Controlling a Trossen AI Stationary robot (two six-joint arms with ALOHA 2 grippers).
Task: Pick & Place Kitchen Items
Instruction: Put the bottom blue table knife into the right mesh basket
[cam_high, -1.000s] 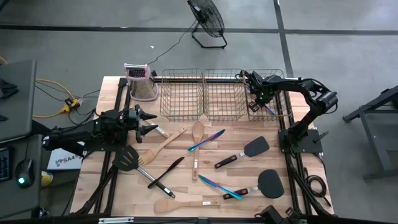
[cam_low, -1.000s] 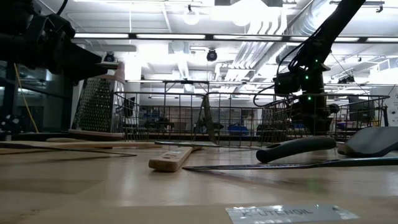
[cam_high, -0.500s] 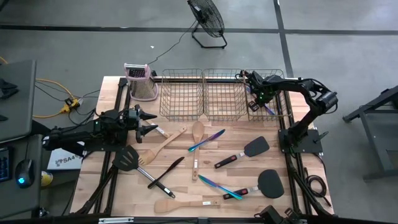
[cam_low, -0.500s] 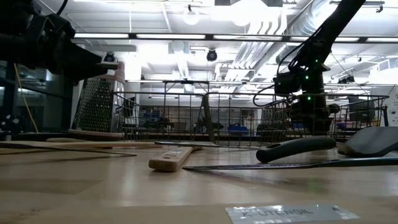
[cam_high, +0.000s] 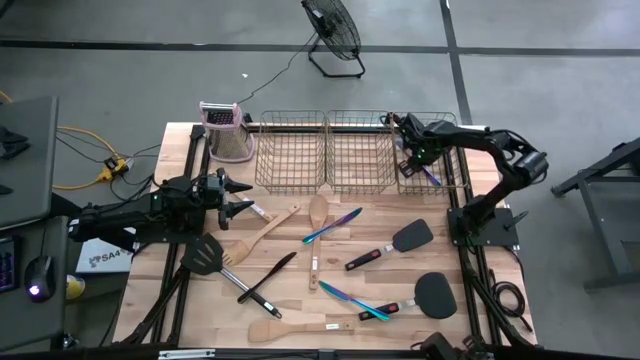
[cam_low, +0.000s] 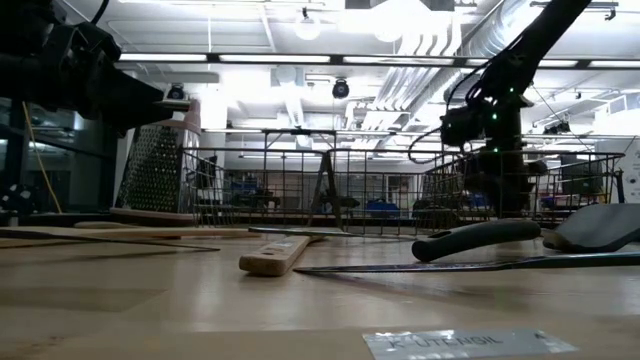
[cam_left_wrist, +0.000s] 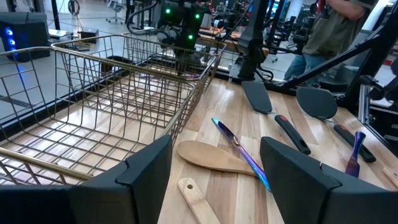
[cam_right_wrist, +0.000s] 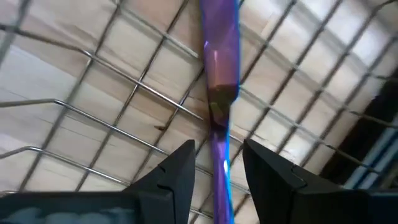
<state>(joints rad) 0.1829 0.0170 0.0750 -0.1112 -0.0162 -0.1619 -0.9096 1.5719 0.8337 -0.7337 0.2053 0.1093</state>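
So the right gripper (cam_high: 416, 152) sits over the right basket (cam_high: 452, 128) in the upper right of the high view, fingers parted a little with a purple utensil (cam_right_wrist: 221, 68) lying on the basket wire between them, seemingly let go. To do this cleanly I'd lift straight up so the fingers don't snag the wire or drag the piece back out. Left gripper (cam_high: 243, 196) waits at mid-left, jaws wide, near a wooden spoon (cam_left_wrist: 214, 157); other utensils lie across the table (cam_high: 330, 330).
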